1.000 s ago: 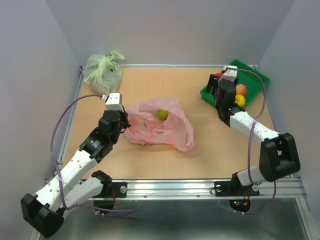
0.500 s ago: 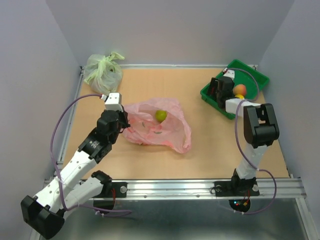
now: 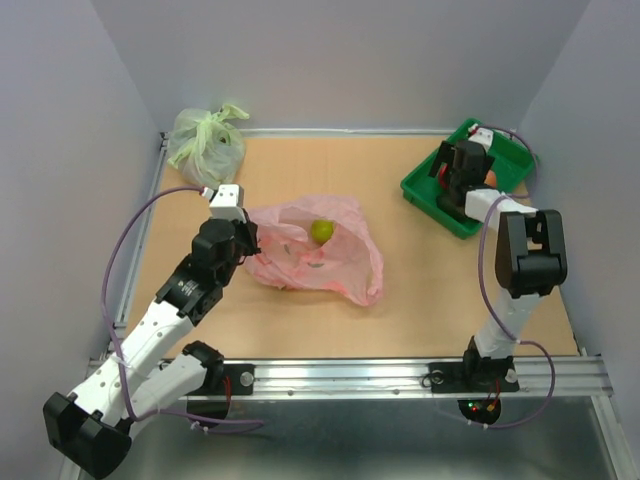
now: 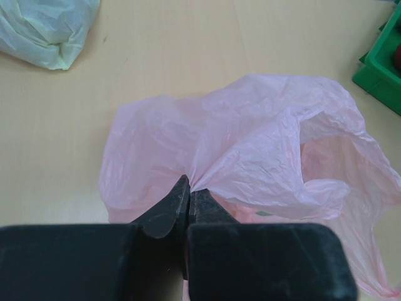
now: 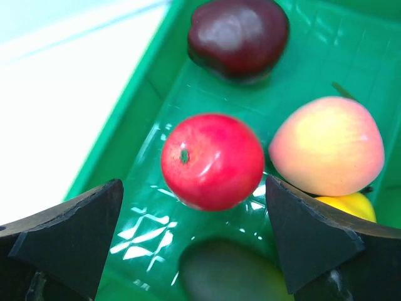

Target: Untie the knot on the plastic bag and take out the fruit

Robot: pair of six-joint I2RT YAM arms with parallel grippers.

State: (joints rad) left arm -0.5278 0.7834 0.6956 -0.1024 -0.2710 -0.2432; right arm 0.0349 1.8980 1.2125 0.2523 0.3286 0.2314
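1. Overhead, the pink plastic bag (image 3: 330, 262) lies crumpled in the middle of the table (image 3: 420, 300), its mouth slack. One green fruit (image 3: 321, 230) shows bright in the bag's far part.
2. At the bag's left edge, the left gripper (image 4: 188, 194) has its fingers pressed together on a gathered fold of the pink film, which fans out from the pinch.
3. From those pinching fingers the green fruit lies to the right and slightly farther out, across the width of the bag. The bag's long spread runs from the pinch toward the near right.
4. Well apart, at the far right corner, the right gripper (image 5: 191, 216) hangs over the green tray (image 3: 425, 195) with its fingers spread wide and nothing between them.
5. Below it in the tray rest a red apple (image 5: 212, 161), a peach (image 5: 329, 145), a dark purple fruit (image 5: 238, 36), a yellow fruit (image 5: 348, 204) and a dark green fruit (image 5: 225, 273).
6. By position the left arm is the nearer to the green fruit, but it is busy holding the bag. The free right arm would likely have to cross leftward and toward the near side to reach it.
7. Off at the far left corner sits a tied pale green bag (image 3: 205, 140), well clear of both arms.
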